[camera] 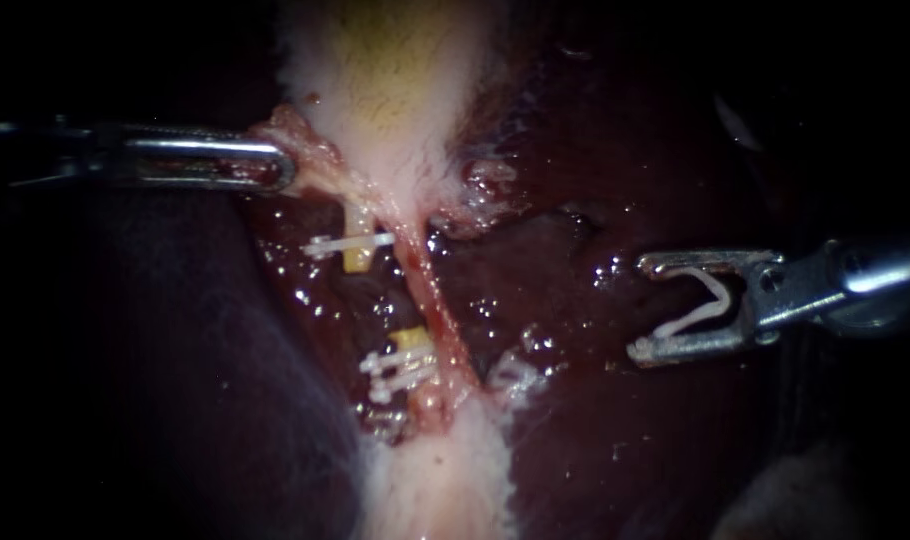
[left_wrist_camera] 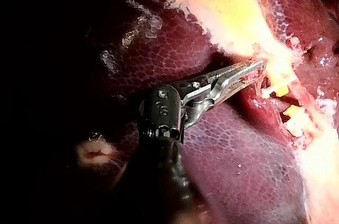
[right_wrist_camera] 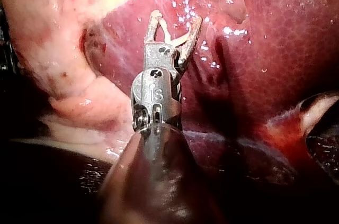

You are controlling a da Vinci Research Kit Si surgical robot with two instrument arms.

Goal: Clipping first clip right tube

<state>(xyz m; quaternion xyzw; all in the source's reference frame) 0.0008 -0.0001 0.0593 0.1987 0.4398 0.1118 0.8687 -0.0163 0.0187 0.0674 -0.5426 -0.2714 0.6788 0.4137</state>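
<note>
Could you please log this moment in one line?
left instrument: gripping tissue | right instrument: carrying clip, short of right tube | right tube: unclipped

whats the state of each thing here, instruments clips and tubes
left instrument, jaws shut on tissue
right instrument, jaws wide, holding loaded clip, clear of both tubes
loaded clip, open
right tube, whole, no clip on it
left tube, cut, gap between its stumps
upper clip, shut on the upper stump
lower clips, shut on the lower stump
</note>
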